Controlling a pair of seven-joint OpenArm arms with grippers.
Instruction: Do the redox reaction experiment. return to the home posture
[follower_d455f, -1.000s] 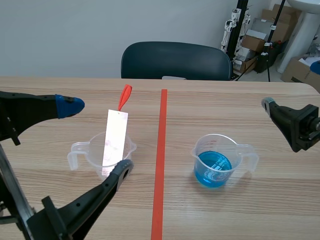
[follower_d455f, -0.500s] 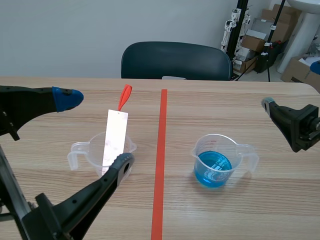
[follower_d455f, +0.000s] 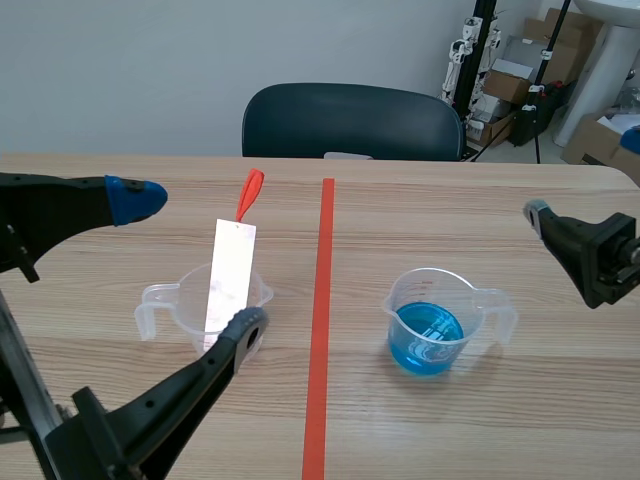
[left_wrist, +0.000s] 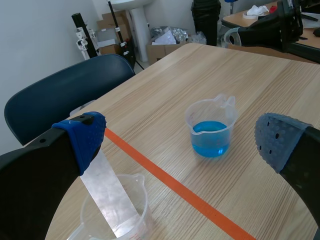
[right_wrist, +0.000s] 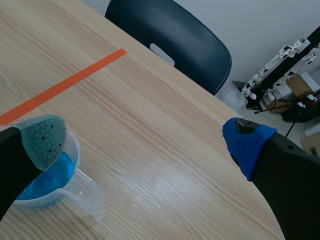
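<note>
A clear beaker left of the tape line holds a white strip leaning upright; both show in the left wrist view too, the strip in its beaker. A second beaker with blue liquid stands right of the line and appears ahead of the left gripper and by the right gripper's finger. My left gripper hangs wide open above the strip beaker, holding nothing. My right gripper is open and empty, raised beside the blue beaker at the table's right.
A red-orange object sticks up from the top of the strip. A dark chair stands at the far edge. Boxes and stands sit beyond the table's back right corner. The rounded table corner is near the right gripper.
The left gripper has risen slightly, fingers still open. The right arm has barely moved. Beakers and strip are unmoved.
</note>
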